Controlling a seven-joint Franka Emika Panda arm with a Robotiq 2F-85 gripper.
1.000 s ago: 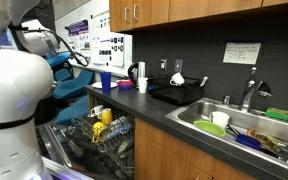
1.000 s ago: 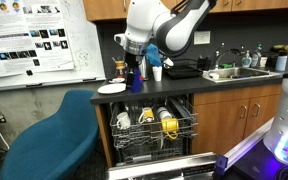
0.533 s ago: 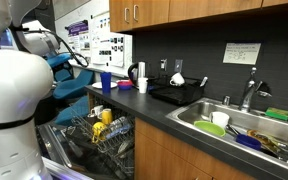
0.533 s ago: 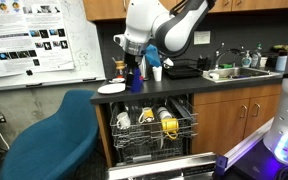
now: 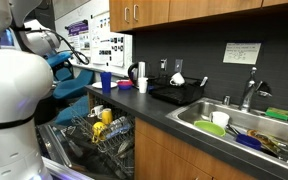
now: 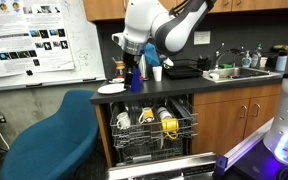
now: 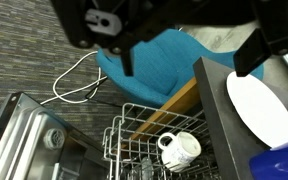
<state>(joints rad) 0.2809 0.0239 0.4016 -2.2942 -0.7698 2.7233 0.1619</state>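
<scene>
My gripper (image 7: 188, 68) comes in from the top of the wrist view, with its two black fingers (image 7: 126, 55) spread wide and nothing between them. It hangs in front of the end of the dark counter (image 7: 212, 112). In an exterior view the gripper (image 6: 132, 66) is just above a blue cup (image 6: 137, 81) and next to a white plate (image 6: 111, 89). The plate (image 7: 260, 106) and the cup's blue rim (image 7: 280, 160) also show in the wrist view. Below is the open dishwasher rack (image 7: 134, 140) with a white mug (image 7: 180, 150).
A teal chair (image 6: 54, 130) stands beside the open dishwasher (image 6: 154, 125), whose rack holds dishes and a yellow item. Further along the counter are a black dish tray (image 5: 179, 92) and a sink (image 5: 239, 125) full of dishes. A cable (image 7: 79, 85) lies on the carpet.
</scene>
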